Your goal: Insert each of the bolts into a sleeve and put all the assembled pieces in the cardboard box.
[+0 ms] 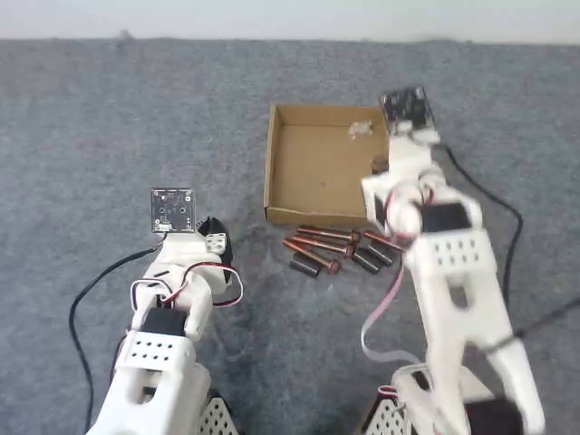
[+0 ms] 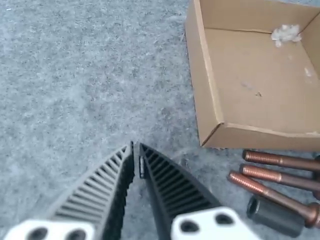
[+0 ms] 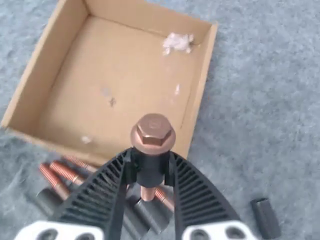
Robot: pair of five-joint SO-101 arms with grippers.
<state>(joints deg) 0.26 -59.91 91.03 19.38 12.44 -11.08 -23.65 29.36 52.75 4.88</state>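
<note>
My right gripper (image 3: 150, 156) is shut on a black sleeve (image 3: 150, 170) with a copper bolt (image 3: 153, 133) through it, hex head up. It hovers above the near right corner of the open cardboard box (image 3: 30, 95); the high view shows this gripper (image 1: 381, 174) at the right wall of the box (image 1: 269, 163). Four loose copper bolts (image 1: 317, 240) and three black sleeves (image 1: 305, 265) lie just in front of the box. My left gripper (image 2: 136, 151) is shut and empty, low over the carpet left of the bolts (image 2: 280, 161) and of a sleeve (image 2: 274, 216). The high view has this gripper (image 1: 215, 238) there too.
Grey carpet covers the whole table. A white tuft of fluff (image 3: 177, 42) lies in the box's far right corner. One more black sleeve (image 3: 265, 217) lies alone on the carpet beyond the box's right side. Cables trail from both arms.
</note>
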